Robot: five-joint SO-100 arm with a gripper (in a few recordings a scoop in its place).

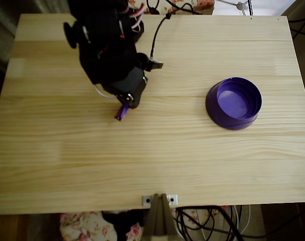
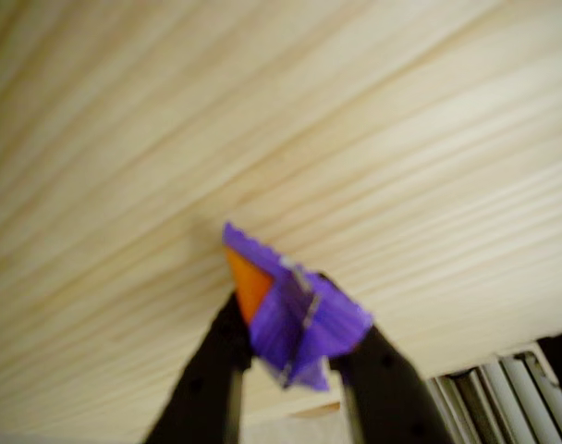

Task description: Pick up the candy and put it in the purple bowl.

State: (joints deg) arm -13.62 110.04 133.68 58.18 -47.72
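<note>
The candy [image 2: 295,314] is a small purple wrapper with an orange patch, pinched between my two black fingers in the wrist view and held off the wood. From overhead the candy [image 1: 122,112] sticks out below my gripper [image 1: 126,103], left of the table's middle. The gripper is shut on it. The purple bowl [image 1: 234,103] stands upright on the right side of the table, well away from the gripper, with nothing visible inside it.
The black arm [image 1: 107,45] and its cables cover the back left of the light wooden table [image 1: 152,160]. A metal bracket [image 1: 160,200] sits at the front edge. Cables hang beyond the back and front edges.
</note>
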